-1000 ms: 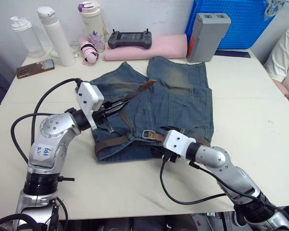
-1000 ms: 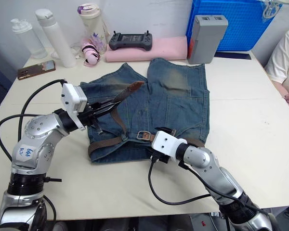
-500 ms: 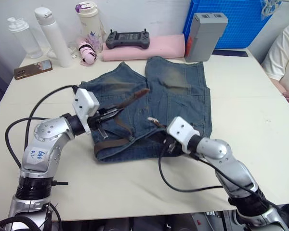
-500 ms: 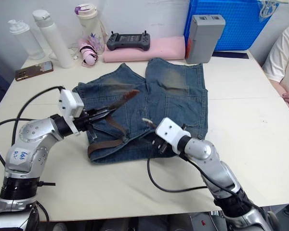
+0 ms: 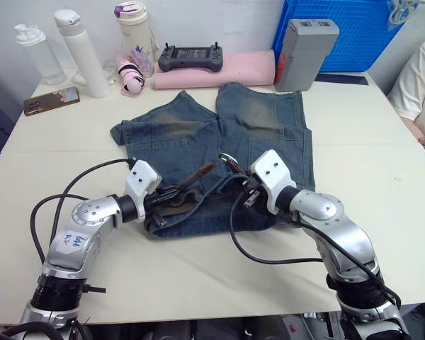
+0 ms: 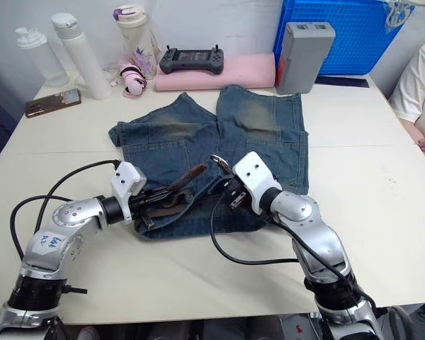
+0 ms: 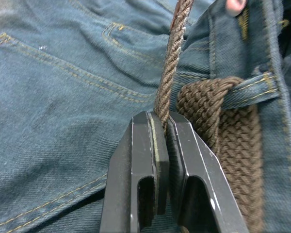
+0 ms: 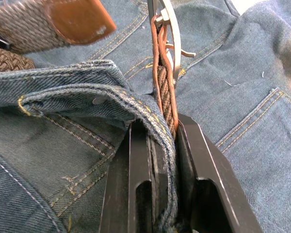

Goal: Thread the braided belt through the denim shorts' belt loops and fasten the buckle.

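Observation:
The denim shorts (image 5: 262,134) lie flat on the table, waistband toward me. The braided belt (image 7: 170,63) runs along the waistband and bunches under one of the belt loops (image 7: 252,92). My left gripper (image 5: 168,196) is low at the waistband's left end, shut on the woven strap (image 7: 163,119). The flat brown tip (image 5: 205,169) sticks up to its right. My right gripper (image 5: 235,178) is shut on the belt just below the buckle (image 8: 167,34), with a fold of waistband denim (image 8: 87,90) caught between its fingers. The silver buckle (image 5: 227,159) is raised above the shorts.
Along the back of the table stand bottles (image 5: 85,53), a phone (image 5: 51,100), a controller (image 5: 191,55) on pink foam, a grey box (image 5: 306,44) and a blue crate (image 5: 354,32). A person's sleeve (image 5: 421,78) shows at the right edge. Black cables loop off both wrists.
My right gripper has shut on the buckle end and lifted it up over the shorts. My left gripper has come down and nearer with the strap, and the tip has dropped.

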Robot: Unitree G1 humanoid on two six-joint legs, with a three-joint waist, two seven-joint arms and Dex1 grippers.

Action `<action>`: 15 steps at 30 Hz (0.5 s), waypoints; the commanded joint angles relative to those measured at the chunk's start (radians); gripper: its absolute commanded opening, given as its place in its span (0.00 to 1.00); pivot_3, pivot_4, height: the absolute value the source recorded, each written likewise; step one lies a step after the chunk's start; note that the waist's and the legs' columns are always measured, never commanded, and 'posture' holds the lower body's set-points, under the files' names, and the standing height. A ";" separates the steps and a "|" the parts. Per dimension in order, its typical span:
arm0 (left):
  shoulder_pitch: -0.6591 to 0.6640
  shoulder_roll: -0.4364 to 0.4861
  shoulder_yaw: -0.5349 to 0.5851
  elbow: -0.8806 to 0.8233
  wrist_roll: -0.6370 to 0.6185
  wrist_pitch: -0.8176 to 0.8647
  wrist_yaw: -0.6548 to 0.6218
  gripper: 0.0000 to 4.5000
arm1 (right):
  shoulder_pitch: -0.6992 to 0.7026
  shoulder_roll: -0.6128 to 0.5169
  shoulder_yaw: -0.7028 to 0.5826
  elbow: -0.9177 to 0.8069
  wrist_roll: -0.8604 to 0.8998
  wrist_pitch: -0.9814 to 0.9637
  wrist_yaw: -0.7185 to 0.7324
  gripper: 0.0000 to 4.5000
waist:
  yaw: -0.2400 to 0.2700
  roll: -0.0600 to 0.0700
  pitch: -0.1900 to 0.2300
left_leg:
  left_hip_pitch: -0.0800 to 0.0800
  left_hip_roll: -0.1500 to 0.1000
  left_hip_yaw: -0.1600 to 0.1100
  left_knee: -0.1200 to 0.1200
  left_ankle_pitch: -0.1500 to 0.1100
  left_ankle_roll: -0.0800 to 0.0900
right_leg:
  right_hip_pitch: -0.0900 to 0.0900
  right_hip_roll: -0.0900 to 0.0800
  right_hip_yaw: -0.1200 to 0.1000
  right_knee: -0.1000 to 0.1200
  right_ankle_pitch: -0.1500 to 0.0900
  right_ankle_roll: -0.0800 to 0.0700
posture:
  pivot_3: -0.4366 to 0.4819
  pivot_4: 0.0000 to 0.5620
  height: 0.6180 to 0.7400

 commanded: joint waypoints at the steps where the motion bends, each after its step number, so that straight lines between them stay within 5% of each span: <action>1: -0.012 -0.010 -0.062 -0.055 0.034 0.006 0.007 0.00 | -0.027 0.003 -0.017 -0.076 0.012 0.011 -0.021 0.00 | 0.000 0.000 0.000 | 0.000 0.000 0.000 0.000 0.000 0.000 | 0.000 0.000 0.000 0.000 0.000 0.000 | 0.48 0.27 0.79; 15: -0.063 -0.104 -0.058 -0.081 0.024 0.135 0.098 0.00 | -0.029 -0.054 0.065 -0.093 -0.039 -0.012 -0.026 0.00 | 0.000 0.000 0.000 | 0.000 0.000 0.000 0.000 0.000 0.000 | 0.000 0.000 0.000 0.000 0.000 0.000 | 0.48 0.27 0.79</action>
